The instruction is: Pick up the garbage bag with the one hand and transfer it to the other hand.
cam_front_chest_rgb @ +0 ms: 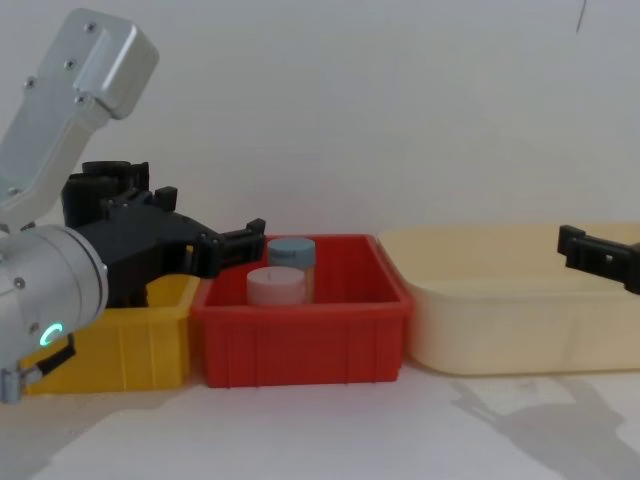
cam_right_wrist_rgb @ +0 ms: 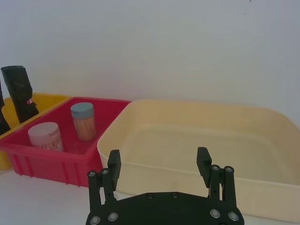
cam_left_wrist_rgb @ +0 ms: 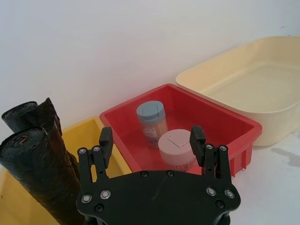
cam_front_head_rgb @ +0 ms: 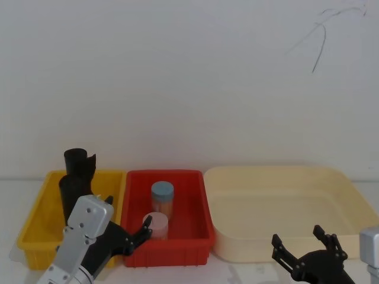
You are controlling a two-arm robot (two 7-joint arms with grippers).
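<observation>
Garbage bag (cam_left_wrist_rgb: 35, 173): a black roll of crinkly plastic film, cylindrical, top end flat and round. It stands on end with its long axis near vertical and the flat end up. It sits in the yellow bin (cam_front_head_rgb: 32, 231), to the left of the left gripper (cam_left_wrist_rgb: 151, 139) and just beside it, not held.

Second black roll (cam_left_wrist_rgb: 40, 115): directly beyond the bag from that gripper, also upright, top edge ragged.

Left gripper: black, long fingers spread wide with nothing between them, pointing toward the red bin (cam_front_head_rgb: 177, 251).

Ahead of its fingers are two jars, one with a blue lid (cam_left_wrist_rgb: 152, 119) and one with a pale pink lid (cam_left_wrist_rgb: 177, 149), the pink one nearer.

Right gripper (cam_right_wrist_rgb: 158, 160): well to the right of the left one, low, fingers wide apart and empty. It faces the smooth, round-cornered cream tub (cam_right_wrist_rgb: 201, 140).

The bins are hard, glossy plastic.
</observation>
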